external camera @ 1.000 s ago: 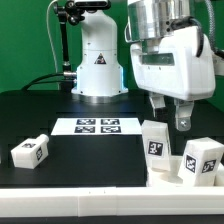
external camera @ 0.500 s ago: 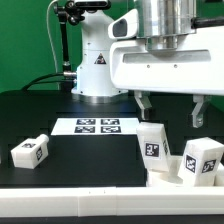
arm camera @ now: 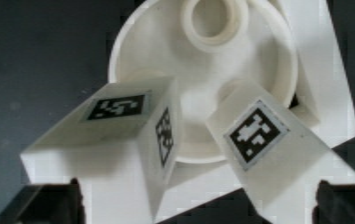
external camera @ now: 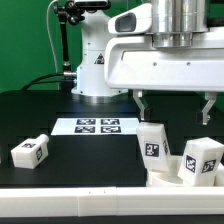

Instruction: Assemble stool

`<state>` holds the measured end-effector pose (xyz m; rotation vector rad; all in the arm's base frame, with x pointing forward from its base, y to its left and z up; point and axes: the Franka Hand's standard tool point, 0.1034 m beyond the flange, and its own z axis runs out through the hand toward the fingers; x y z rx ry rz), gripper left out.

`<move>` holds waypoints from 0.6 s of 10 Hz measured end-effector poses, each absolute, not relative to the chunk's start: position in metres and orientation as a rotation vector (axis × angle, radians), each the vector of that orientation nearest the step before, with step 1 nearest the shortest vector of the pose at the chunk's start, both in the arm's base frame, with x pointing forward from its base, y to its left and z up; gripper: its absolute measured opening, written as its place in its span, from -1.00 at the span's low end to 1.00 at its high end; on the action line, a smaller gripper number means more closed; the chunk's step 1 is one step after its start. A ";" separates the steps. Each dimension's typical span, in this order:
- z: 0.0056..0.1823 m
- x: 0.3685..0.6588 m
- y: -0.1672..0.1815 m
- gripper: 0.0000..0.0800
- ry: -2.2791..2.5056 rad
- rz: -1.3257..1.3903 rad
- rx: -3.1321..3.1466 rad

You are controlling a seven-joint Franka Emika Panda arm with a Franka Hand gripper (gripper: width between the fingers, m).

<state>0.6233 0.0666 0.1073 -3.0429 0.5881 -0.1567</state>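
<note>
Exterior view: we see the gripper hovering, fingers spread wide and empty, over an upright leg and a second leg at the exterior view's right. A third leg lies well apart at the left. On the wrist view, the round white seat shows a leg hole near its rim, with blocky white legs bearing black-and-white square tags in front of it.

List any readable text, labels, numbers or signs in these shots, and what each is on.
No words or numbers can be read in either view.
On the arm base: a triangular sticker, its symbol too small to read.
On the marker board: black-and-white square tags, patterns only.
On the stool legs: square tags, patterns only, no letters.
</note>
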 end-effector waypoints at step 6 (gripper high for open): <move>0.107 0.622 0.064 0.62 -0.393 -0.146 -3.118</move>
